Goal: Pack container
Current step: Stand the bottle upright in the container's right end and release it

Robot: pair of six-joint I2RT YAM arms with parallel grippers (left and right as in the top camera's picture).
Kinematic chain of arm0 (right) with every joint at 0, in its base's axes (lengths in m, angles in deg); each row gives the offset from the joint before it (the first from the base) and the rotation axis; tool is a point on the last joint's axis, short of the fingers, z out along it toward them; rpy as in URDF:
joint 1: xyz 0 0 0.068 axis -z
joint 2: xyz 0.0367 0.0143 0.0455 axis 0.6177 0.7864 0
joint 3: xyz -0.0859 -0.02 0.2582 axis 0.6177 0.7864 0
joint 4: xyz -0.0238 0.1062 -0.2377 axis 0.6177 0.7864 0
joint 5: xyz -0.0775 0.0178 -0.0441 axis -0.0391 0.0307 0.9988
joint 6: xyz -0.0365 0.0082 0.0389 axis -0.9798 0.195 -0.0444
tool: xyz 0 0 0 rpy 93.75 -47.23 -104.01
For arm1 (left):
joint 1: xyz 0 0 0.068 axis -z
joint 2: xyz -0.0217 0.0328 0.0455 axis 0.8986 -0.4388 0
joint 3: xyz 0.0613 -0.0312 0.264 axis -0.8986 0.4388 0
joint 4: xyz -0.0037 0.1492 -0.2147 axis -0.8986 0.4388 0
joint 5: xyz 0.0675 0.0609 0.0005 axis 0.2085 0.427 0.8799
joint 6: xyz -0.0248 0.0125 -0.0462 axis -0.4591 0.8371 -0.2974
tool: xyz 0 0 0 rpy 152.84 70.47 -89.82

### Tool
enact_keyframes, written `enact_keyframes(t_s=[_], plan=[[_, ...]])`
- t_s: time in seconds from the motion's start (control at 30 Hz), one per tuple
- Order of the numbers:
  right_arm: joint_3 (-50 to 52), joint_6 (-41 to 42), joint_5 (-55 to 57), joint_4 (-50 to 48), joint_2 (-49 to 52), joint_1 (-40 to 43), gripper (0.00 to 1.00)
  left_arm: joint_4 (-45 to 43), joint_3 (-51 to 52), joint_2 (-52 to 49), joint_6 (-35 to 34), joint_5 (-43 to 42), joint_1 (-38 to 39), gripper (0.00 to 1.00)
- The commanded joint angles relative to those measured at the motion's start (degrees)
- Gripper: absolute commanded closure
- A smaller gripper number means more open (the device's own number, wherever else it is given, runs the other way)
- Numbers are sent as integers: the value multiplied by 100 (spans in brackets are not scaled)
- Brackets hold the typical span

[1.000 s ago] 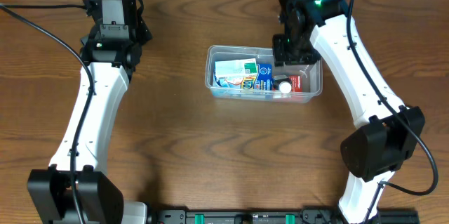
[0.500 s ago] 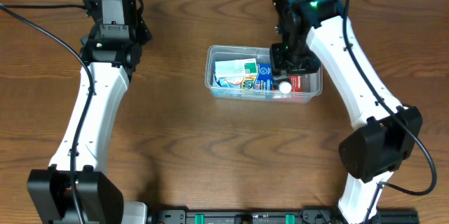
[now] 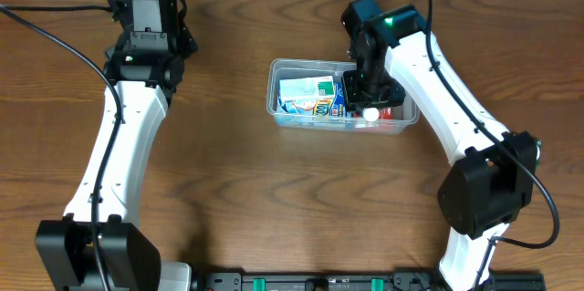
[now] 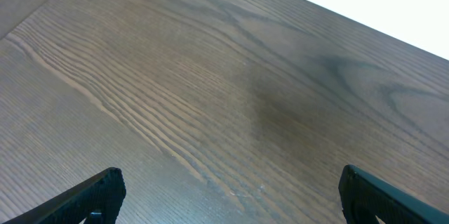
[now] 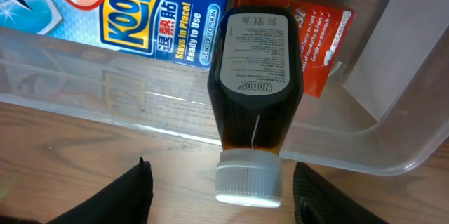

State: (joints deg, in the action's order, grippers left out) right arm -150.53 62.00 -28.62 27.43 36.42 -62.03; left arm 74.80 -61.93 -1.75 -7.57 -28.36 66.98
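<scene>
Brown wooden table [image 3: 228, 181]. Right of centre: container [image 3: 274, 109], clear, shallow, rimmed, round-cornered. Over its right end, right gripper [image 5: 228, 196], fingers apart. Left gripper [image 4: 231, 206] likewise apart, above the wood. Inside: blue box [image 5: 168, 13], dark white-capped bottle [image 5: 256, 76] lying label-up, red packet [image 5: 326, 34].

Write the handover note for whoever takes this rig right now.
The left claw is open over bare table, away from the job.
The right claw is open, low over the container, its fingers either side of the white cap of the dark bottle, not gripping.
Things: the dark bottle lies in the container beside a blue box and a red packet; a green-and-white box sits toward the other end.
Done: four items are inside.
Left: probably grip the dark bottle with the right claw. Overhead shows nothing loose to pack, and no lid.
</scene>
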Motion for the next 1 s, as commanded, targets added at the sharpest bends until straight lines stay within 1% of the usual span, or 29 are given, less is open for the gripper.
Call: enact_keyframes(t_s=[0.0,0.4,0.67,0.73,0.97], plan=[[37,20,4,-9,13,-11,41,-2,-20,-13,-74,68,-20,2],[380,20,35,-184,13,-13,41,-2,-20,-13,-74,68,-20,2],[380,20,46,-184,13,-13,48,-2,-20,-13,-74,66,-20,2],[380,20,44,-173,13,-13,53,-2,-20,-13,-74,68,-20,2],[380,20,46,-155,13,-13,54,-2,-20,-13,-74,68,-20,2]])
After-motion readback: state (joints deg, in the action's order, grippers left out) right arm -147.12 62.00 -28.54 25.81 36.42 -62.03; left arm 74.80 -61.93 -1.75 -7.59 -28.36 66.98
